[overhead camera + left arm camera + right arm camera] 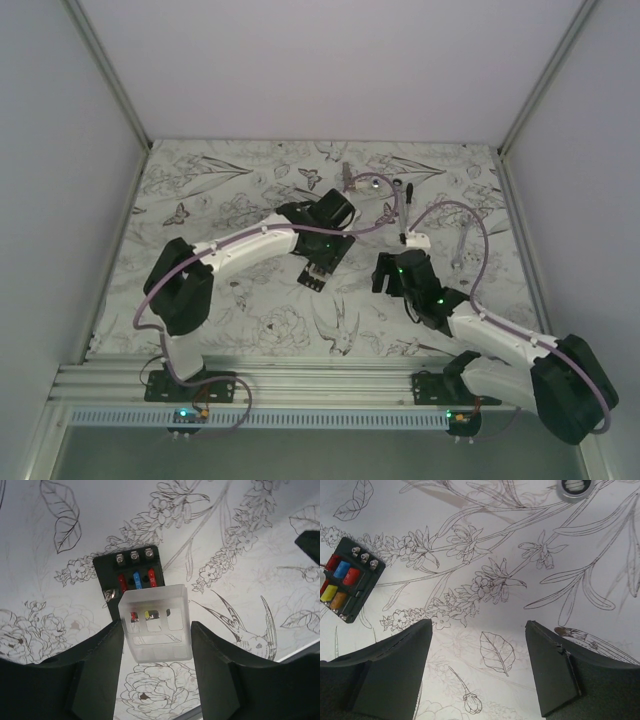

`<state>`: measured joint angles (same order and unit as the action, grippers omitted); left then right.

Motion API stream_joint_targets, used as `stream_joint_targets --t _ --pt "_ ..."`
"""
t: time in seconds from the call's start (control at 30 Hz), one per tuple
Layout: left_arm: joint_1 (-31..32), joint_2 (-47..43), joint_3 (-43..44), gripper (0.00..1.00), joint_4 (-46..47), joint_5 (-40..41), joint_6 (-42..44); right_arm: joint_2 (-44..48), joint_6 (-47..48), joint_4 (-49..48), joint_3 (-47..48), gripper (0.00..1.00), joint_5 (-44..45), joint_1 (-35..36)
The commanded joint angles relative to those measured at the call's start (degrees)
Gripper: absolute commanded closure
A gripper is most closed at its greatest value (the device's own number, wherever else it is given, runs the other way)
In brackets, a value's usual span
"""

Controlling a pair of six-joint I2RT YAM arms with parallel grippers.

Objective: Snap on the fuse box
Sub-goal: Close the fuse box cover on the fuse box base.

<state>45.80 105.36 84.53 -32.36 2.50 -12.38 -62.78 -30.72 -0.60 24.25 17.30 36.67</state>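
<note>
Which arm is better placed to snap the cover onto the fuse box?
Left. The left gripper holds the clear cover over the fuse box; the right gripper is open, empty and farther off.

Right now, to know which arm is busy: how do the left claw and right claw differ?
The left claw is shut on a frosted translucent plastic cover; the right claw stands open and empty. The left claw has the black square plastic fuse box just ahead; the right claw has it off to one side. Both have dark fingers over the flower-printed table.
</note>
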Motion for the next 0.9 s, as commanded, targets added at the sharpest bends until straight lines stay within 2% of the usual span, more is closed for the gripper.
stream_joint_targets --t 0.0,0.5,0.87 --pt "0.3 1.4 1.6 0.64 -2.7 -3.9 7.9 3.1 -1.0 -0.5 -1.0 0.18 3.8 -0.5" --pt "0.3 7.6 4.4 0.64 -4.7 2.0 8.1 2.5 -0.3 -1.1 -1.1 0.17 2.4 -0.8" --pt "0.3 11.2 5.8 0.64 -4.7 1.6 6.0 1.4 0.0 -1.7 -0.9 0.17 1.1 -0.9"
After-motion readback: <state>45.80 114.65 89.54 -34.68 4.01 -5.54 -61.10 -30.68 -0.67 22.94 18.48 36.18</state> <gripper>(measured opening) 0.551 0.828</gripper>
